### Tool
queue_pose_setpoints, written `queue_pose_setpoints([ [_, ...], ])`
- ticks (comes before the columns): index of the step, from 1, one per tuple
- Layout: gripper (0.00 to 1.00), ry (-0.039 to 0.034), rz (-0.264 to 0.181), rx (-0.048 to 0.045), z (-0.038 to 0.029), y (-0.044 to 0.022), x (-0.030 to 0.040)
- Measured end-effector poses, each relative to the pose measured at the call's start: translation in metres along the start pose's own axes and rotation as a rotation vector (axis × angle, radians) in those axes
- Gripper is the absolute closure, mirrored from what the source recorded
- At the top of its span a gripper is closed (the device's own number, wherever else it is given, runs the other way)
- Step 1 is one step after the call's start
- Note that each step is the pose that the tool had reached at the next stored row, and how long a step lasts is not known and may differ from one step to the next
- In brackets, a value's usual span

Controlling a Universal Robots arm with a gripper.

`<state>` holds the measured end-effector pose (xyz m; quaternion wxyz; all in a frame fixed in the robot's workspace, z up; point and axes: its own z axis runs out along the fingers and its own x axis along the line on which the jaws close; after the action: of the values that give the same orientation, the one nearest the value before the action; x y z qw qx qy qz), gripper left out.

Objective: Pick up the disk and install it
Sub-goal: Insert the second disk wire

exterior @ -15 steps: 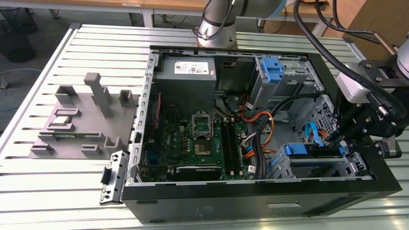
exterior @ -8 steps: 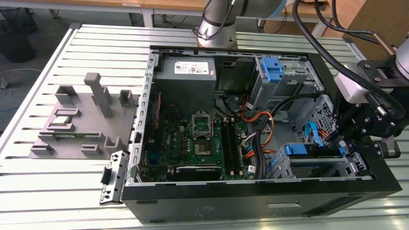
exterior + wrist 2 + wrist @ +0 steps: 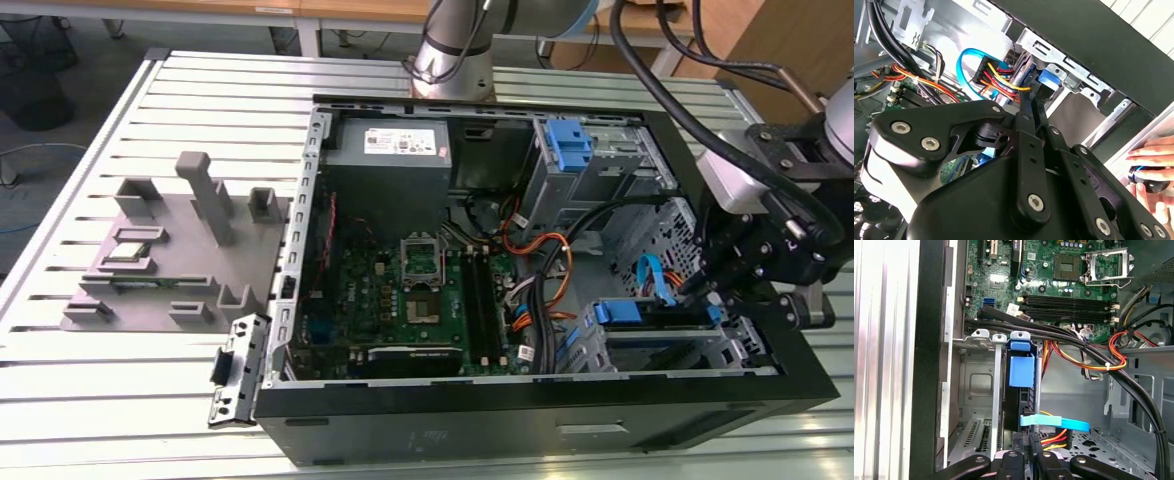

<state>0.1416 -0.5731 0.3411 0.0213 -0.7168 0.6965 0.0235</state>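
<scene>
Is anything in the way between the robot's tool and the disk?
Yes, a cable. In the first wrist view, the tool is right at the end of the disk, which stands on edge in the drive cage. A light blue cable lies across that end.

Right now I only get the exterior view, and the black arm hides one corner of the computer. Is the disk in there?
Observer: Yes. In the first wrist view the disk stands on edge in a slot of the metal drive cage.
Operator: And where is the arm's tip?
Observer: In the second wrist view the gripper reaches right up to a plug with red and yellow wires and a light-blue cable.
Operator: Is anyone near it?
Observer: A person's hand shows in the second wrist view, outside the case wall, around a small dark object.
</scene>
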Motion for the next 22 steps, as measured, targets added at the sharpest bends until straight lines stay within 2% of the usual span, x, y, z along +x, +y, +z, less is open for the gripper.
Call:
queue_pose_setpoints([
  [21,0.83,0.0001,0.000,0.0000,0.0019,0.0000,-0.0006],
  [22,0.76,0.0001,0.000,0.0000,0.0019,0.0000,-0.0006],
])
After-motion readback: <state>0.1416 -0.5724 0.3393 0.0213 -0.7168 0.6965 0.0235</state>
